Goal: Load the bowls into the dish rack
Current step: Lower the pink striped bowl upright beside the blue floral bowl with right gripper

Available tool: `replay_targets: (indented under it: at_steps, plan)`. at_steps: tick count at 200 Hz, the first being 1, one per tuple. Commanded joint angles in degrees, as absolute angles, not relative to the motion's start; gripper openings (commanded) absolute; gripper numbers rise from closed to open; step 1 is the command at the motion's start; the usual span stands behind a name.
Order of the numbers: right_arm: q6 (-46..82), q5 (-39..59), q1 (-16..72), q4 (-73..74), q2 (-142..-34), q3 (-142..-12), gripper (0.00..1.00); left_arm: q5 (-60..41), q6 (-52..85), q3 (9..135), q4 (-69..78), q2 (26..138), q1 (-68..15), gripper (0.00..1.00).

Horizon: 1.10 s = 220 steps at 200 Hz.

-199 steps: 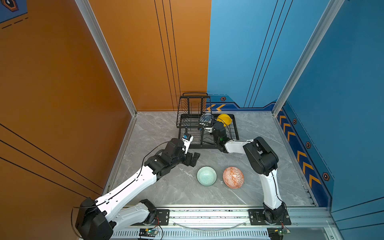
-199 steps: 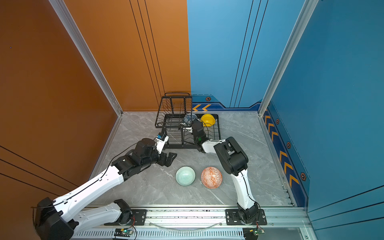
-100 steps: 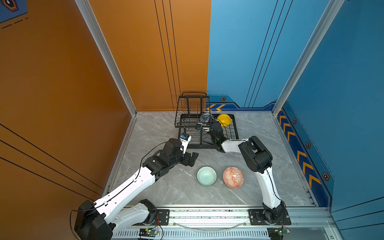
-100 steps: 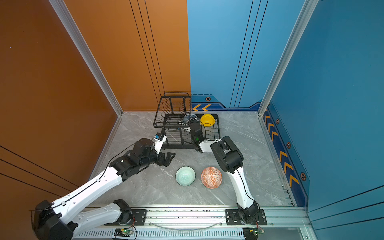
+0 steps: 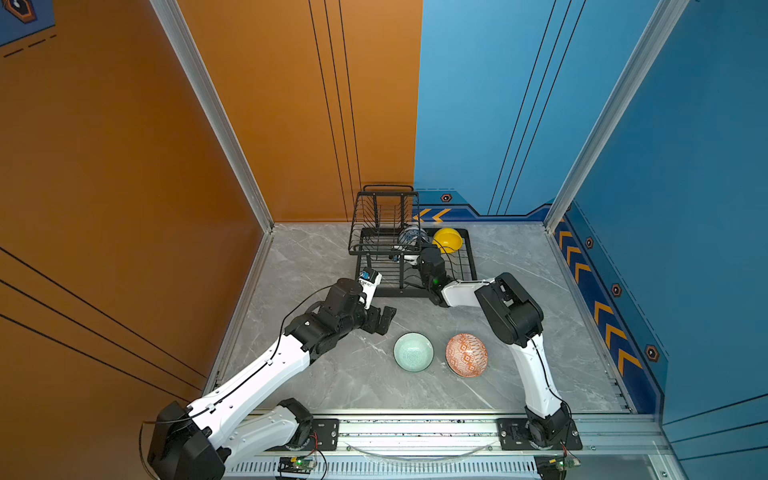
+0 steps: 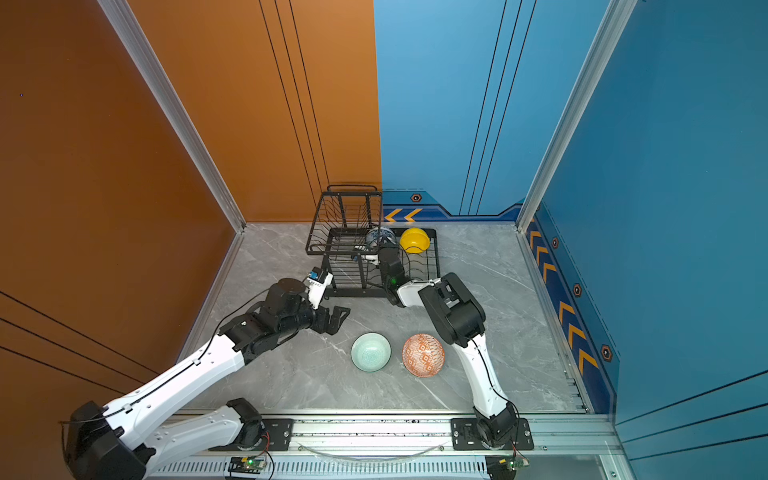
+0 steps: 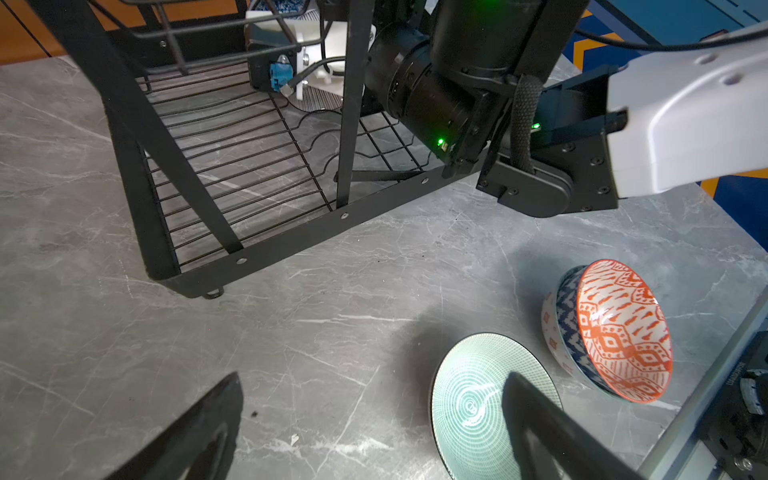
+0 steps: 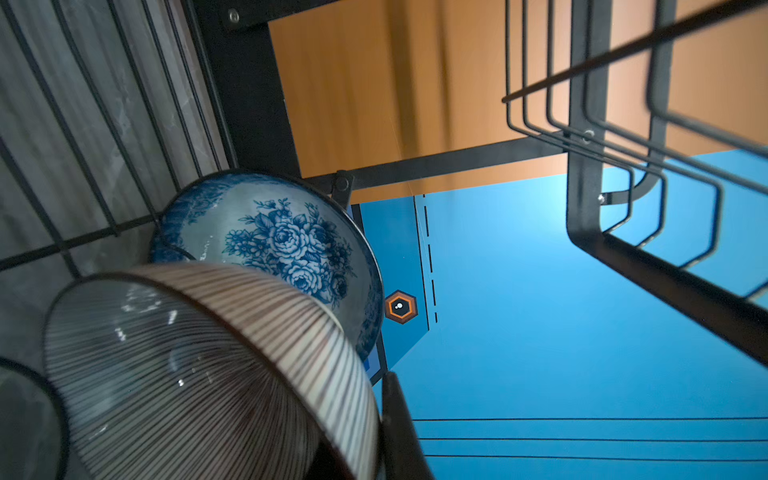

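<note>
The black wire dish rack (image 5: 395, 293) (image 6: 353, 293) stands at the back, with a blue-white floral bowl (image 5: 409, 236) (image 8: 282, 241) and a yellow bowl (image 5: 447, 239) (image 6: 414, 240) on its base. My right gripper (image 5: 406, 257) (image 8: 374, 415) reaches into the rack's lower tier, shut on the rim of a pinkish striped bowl (image 8: 187, 365) (image 7: 316, 99) just in front of the floral one. A mint bowl (image 5: 413, 351) (image 7: 469, 399) and a tilted orange-white bowl (image 5: 466, 354) (image 7: 619, 332) lie on the table. My left gripper (image 5: 384, 320) (image 7: 372, 376) hovers open and empty, left of the mint bowl.
The rack's raised basket tier (image 5: 384, 220) hangs over the right gripper. The right forearm (image 5: 465, 293) lies across the rack's front right corner. Orange wall on the left, blue walls behind and right, a metal rail (image 5: 415, 432) along the front edge.
The right arm's elbow has swung left and its gripper has gone slightly deeper into the rack with the striped bowl. The left arm has barely moved.
</note>
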<state>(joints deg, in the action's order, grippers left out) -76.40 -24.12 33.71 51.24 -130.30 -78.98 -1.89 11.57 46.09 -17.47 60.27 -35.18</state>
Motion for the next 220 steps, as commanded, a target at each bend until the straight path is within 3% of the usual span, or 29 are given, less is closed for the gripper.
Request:
replay_targets:
  at_steps: [1,127,159,220]
  plan:
    - [-73.74,-24.46,34.90,54.40,-130.86,-77.67,0.00,-3.15,11.69,44.94,-17.65,58.97,-34.45,0.98]
    - [-71.21,-23.73,35.36,54.23,-130.95,-77.01,0.00,-3.37,12.28,44.30,-17.68,58.28,-34.28,0.98]
    - [-71.24,-24.21,35.34,54.32,-131.02,-77.26,0.12,-3.40,12.43,44.31,-17.60,58.27,-34.28,0.98]
    - [-71.20,-24.37,35.32,55.01,-130.62,-77.16,0.19,-3.43,12.56,44.41,-17.62,58.22,-34.28,0.98]
